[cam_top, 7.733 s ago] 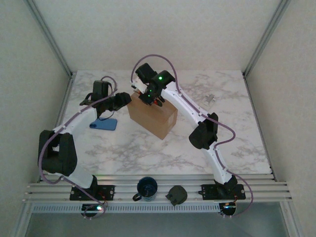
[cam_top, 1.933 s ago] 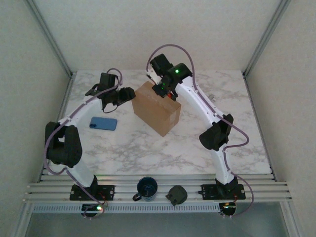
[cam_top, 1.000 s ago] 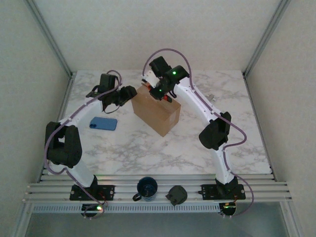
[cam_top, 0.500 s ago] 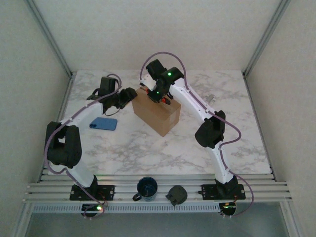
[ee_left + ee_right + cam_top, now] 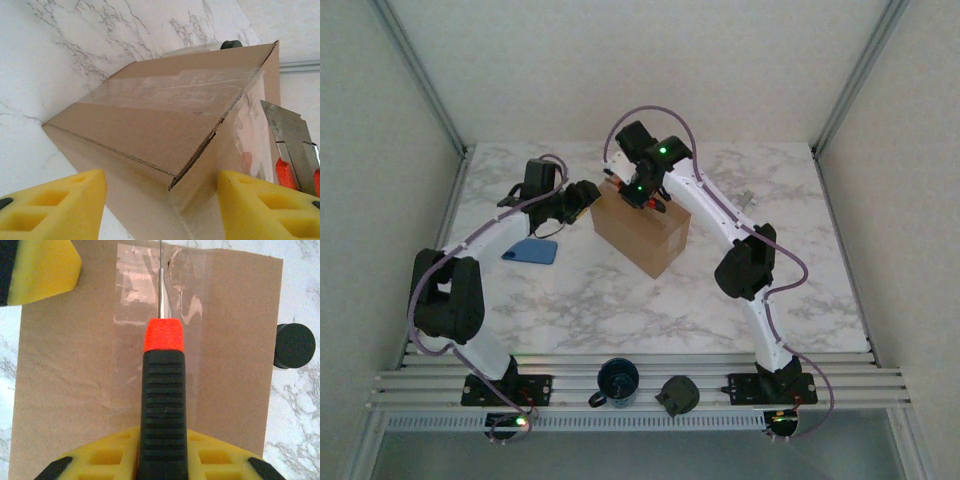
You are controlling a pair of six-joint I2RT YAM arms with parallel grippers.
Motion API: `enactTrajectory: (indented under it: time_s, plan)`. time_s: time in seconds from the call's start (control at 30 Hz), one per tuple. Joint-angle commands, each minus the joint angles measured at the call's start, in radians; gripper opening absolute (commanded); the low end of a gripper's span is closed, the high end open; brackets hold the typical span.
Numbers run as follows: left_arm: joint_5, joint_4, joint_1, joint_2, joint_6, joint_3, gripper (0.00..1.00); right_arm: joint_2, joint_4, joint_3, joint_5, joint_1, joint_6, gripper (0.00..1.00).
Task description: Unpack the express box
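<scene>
Box (image 5: 642, 228) of brown cardboard on marble table (image 5: 620, 300), toward the far middle, set at an angle, flaps closed. Left gripper (image 5: 588, 196) at its far left corner, right gripper (image 5: 642, 194) over the far end of its top. Blue phone (image 5: 530, 251) flat to the left of the box, apart from it. Dark blue cup (image 5: 618, 380) and black round thing (image 5: 678, 394) at the near rail between the arm bases; inside of the cup too dark to read. From left wrist: yellow pads (image 5: 50, 207) spread wide, corner of the box between them, contact unclear; clear tape (image 5: 185, 87) across the top; knife (image 5: 287, 130) blade at the right edge, orange below it. From right wrist: pinched tight on the knife's black ribbed handle, orange collar ahead, blade lying along the taped seam, tip near the far edge, tape wrinkled there. Top shut, contents hidden.
</scene>
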Motion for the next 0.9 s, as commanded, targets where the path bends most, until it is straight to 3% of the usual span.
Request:
enactTrajectory:
  time_s: [0.0, 0.87]
  plan:
    - [-0.029, -0.045, -0.01, 0.015, 0.001, -0.011, 0.59, 0.015, -0.037, 0.034, 0.029, 0.009, -0.022, 0.0]
    - [-0.035, -0.054, -0.01, 0.032, 0.009, 0.003, 0.57, 0.072, -0.077, 0.1, 0.031, 0.019, -0.037, 0.0]
